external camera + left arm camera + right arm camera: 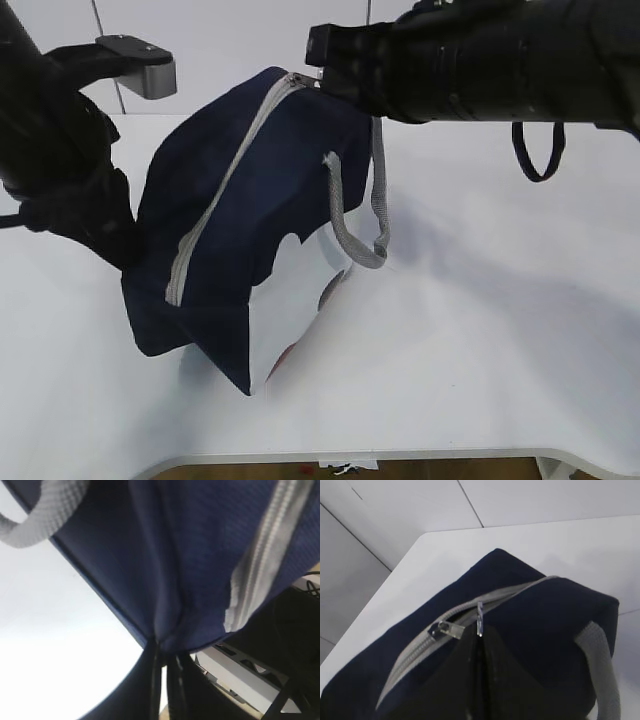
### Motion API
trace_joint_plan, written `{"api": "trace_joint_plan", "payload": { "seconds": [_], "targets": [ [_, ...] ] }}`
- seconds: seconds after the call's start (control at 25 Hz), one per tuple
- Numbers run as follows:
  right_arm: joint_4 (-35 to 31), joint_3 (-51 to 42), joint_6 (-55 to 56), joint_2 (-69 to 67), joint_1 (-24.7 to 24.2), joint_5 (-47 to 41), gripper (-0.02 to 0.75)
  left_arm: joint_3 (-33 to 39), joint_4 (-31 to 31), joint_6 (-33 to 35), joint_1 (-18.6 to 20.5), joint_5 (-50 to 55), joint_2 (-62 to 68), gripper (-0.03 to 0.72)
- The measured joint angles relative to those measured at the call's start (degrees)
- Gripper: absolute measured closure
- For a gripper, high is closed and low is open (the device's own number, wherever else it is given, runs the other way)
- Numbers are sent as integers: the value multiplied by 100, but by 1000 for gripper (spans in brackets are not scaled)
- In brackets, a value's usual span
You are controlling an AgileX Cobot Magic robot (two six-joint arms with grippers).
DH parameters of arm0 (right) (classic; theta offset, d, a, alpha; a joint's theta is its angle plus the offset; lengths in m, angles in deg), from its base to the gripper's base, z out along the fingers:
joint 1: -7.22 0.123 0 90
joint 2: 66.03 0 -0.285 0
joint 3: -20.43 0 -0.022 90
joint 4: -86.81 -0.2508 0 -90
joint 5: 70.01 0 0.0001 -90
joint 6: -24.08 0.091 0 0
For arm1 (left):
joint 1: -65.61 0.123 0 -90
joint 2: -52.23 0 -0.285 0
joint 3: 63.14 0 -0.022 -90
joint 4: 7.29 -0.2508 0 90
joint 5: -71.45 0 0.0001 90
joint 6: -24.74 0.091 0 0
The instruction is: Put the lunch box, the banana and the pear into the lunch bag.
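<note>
The navy lunch bag (250, 220) is held tilted above the white table, its grey zipper (225, 180) running from upper right to lower left. My left gripper (165, 647) is shut on the fabric at the bag's lower end; in the exterior view it is at the bag's left edge (128, 258). My right gripper (480, 634) is shut on the metal ring pull (480, 616) at the zipper's upper end, which the exterior view also shows (312, 62). A grey handle (375, 215) hangs loose. The lunch box, banana and pear are out of view.
The white table (500, 330) spreads to the right of the bag, its front edge (400, 455) near the bottom. A black cable loop (540, 150) hangs from the right arm. A grey bracket (140, 65) sits at the upper left, and a tiled wall stands behind.
</note>
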State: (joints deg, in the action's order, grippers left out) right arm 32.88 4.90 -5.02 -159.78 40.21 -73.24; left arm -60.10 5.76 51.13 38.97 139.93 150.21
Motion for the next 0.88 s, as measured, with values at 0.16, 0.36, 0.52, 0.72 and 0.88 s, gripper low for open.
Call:
{"api": "trace_joint_plan", "payload": {
  "seconds": [0.16,0.36,0.52,0.72,0.88],
  "targets": [
    [0,0,0,0,0,-251,737,-219,-47,-435,0,130,1,586],
    [0,0,-3,-94,0,-546,737,-739,-47,-742,0,193,-12,307],
    [10,0,-14,-120,0,-594,737,-1013,75,-803,0,212,-16,236],
    [10,12,-77,-120,0,-607,737,-1081,173,-813,0,30,-16,223],
    [10,143,-148,-129,0,-648,737,-1094,226,-813,0,-253,-16,223]
  ]
}}
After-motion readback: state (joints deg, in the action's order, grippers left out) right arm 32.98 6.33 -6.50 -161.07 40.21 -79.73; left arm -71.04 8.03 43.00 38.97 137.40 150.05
